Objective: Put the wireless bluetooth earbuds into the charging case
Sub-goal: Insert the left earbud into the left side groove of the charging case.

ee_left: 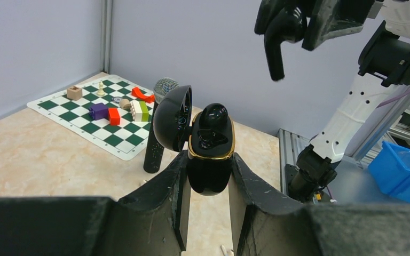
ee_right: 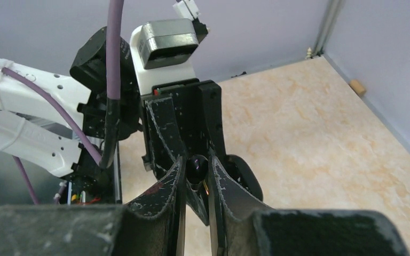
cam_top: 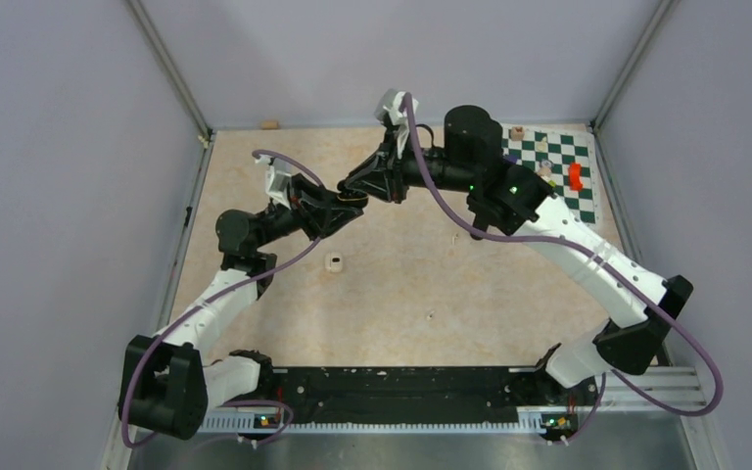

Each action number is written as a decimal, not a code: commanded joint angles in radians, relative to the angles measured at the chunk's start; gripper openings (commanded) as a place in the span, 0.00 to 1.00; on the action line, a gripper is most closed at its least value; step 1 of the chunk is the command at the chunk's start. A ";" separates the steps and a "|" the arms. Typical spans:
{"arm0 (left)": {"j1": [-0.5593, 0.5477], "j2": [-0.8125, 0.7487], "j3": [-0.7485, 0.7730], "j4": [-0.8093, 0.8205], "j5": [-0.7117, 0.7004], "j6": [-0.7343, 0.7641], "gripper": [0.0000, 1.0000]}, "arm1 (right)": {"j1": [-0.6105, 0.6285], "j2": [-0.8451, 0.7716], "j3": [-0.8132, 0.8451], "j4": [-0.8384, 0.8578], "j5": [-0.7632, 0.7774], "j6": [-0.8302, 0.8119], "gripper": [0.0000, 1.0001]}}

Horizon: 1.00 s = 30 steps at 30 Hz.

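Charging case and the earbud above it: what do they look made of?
Charging case: apparently glossy black plastic, judging by sharp highlights; its rim band looks gold metallic, possibly plated plastic. Earbud: glossy black plastic too, by its sheen.

Table: beige marbled top.
- Chessboard mat, green and white, flat in the far right corner.
- Microphone, black, upright, just beside the mat's edge.
- Small whitish object, well left of the mat.
- Tan wooden block, at the far edge, well left of the mat.
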 commanded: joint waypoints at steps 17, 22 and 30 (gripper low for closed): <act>-0.001 -0.028 -0.023 0.144 0.006 -0.095 0.00 | 0.051 0.098 0.079 0.019 0.022 0.006 0.08; -0.001 -0.033 -0.023 0.160 0.008 -0.111 0.00 | 0.057 0.107 0.073 0.023 0.035 0.003 0.08; -0.001 -0.035 -0.026 0.183 0.005 -0.136 0.00 | 0.068 0.106 0.058 0.025 0.059 -0.044 0.08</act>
